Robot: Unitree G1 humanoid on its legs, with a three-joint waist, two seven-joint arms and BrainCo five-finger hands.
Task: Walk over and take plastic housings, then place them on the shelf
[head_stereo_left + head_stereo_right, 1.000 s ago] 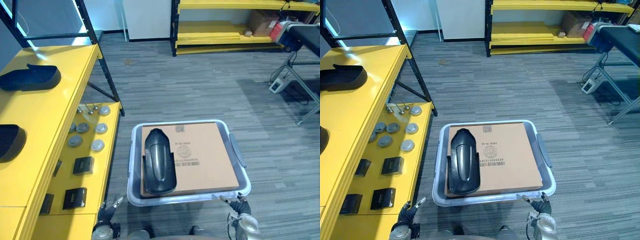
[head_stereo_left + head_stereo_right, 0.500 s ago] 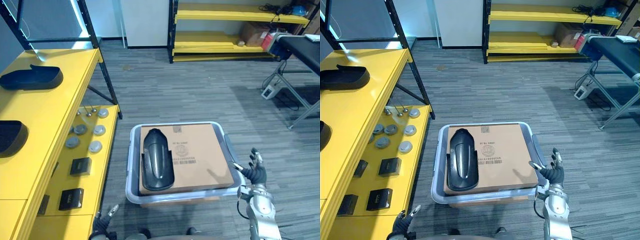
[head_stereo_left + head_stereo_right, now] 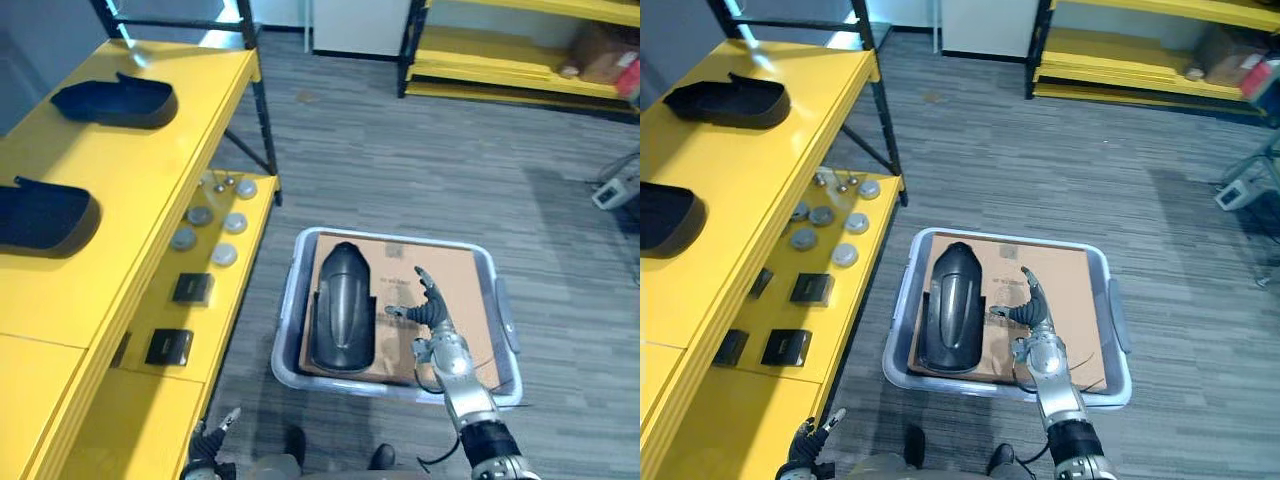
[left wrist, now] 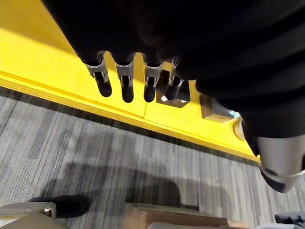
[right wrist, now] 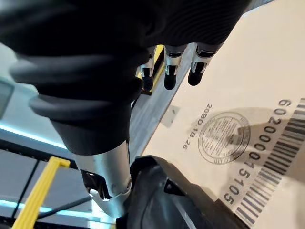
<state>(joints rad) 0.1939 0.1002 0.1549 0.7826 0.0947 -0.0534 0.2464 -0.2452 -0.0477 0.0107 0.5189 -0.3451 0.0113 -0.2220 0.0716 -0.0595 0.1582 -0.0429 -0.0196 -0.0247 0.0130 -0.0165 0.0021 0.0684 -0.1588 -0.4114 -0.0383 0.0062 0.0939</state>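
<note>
A black plastic housing [image 3: 342, 320] lies lengthwise on a sheet of cardboard [image 3: 470, 295] inside a clear bin [image 3: 287, 335] on the floor. My right hand [image 3: 432, 312] hovers over the cardboard just right of that housing, fingers straight and spread, holding nothing; the right wrist view has the housing [image 5: 181, 200] close under the thumb. Two more black housings [image 3: 115, 100] [image 3: 45, 215] rest on the yellow shelf [image 3: 150, 180] to the left. My left hand [image 3: 815, 437] hangs low by the shelf's front, its fingers [image 4: 125, 81] straight and empty.
The lower yellow shelf level carries round metal discs [image 3: 205, 235] and small black boxes [image 3: 192, 288]. A black shelf post [image 3: 262, 120] stands near the bin. More yellow racking [image 3: 500, 60] lines the far wall across grey floor.
The whole picture has shifted, so the camera moved. My right hand went from the bin's right edge to over the cardboard beside the housing. The left hand stays low.
</note>
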